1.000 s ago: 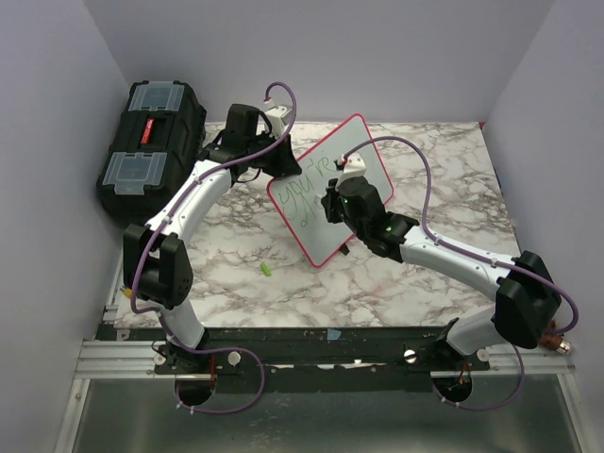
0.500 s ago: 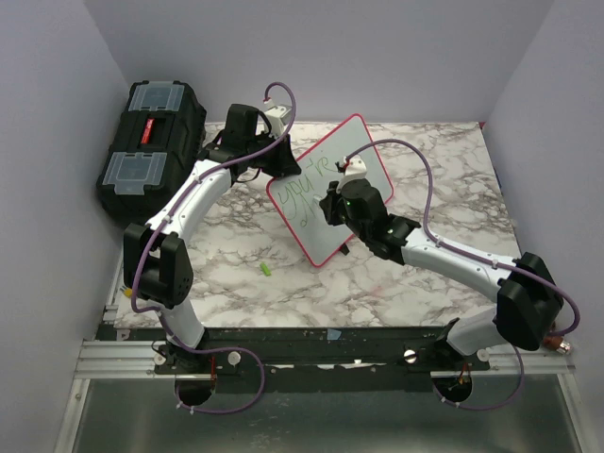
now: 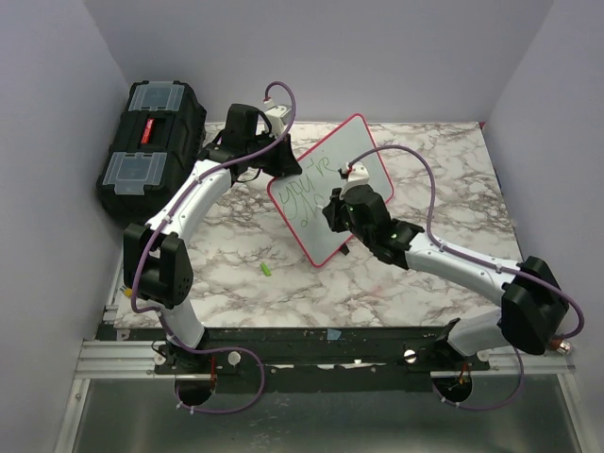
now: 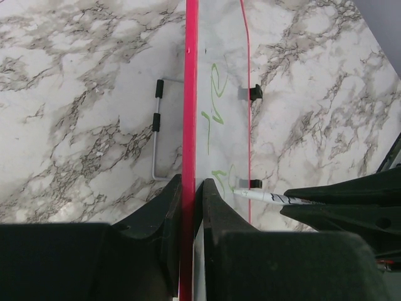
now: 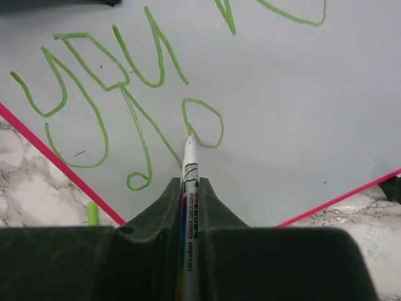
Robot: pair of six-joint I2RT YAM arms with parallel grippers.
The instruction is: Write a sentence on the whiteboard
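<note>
— Left gripper (image 4: pixel 190 188)?
— Narrow, pinched on the red-pink frame of the whiteboard (image 4: pixel 222 125), one finger on each face. Keeps the board standing on edge on the marble table (image 3: pixel 236 236), tilted.

— And behind those fingers?
— On the back-face side, a wire stand (image 4: pixel 155 135) with black sleeves, folded out toward the table. On the writing-face side, green strokes running away from the fingertips.

— Right gripper (image 5: pixel 190 188)?
— Closed on a white marker (image 5: pixel 189 164), barrel straight out between the fingers. Tip at the board face, just ahead of the fingertips, touching the lower left of a small green loop.

— Where is the sentence (image 5: pixel 122 88) from there?
— Ahead and to the left of the tip: "you" in green, with a long-tailed letter dropping beside it toward the frame. More strokes ahead and to the right, cut off at the top of the wrist view, not readable. Only two lines on show here.

— Anything else near the right fingers?
— A small green piece (image 5: pixel 93 213) on the marble, down and to the left, just outside the frame. Cannot tell what.

— Between the two grippers?
— Only the board, seen from above: left gripper (image 3: pixel 283 159) at its left corner, right gripper (image 3: pixel 338 209) over its middle.

— And the black toolbox (image 3: pixel 151 142)?
— Well off to the left of the left gripper, against the side wall, clear lid compartments up.
</note>
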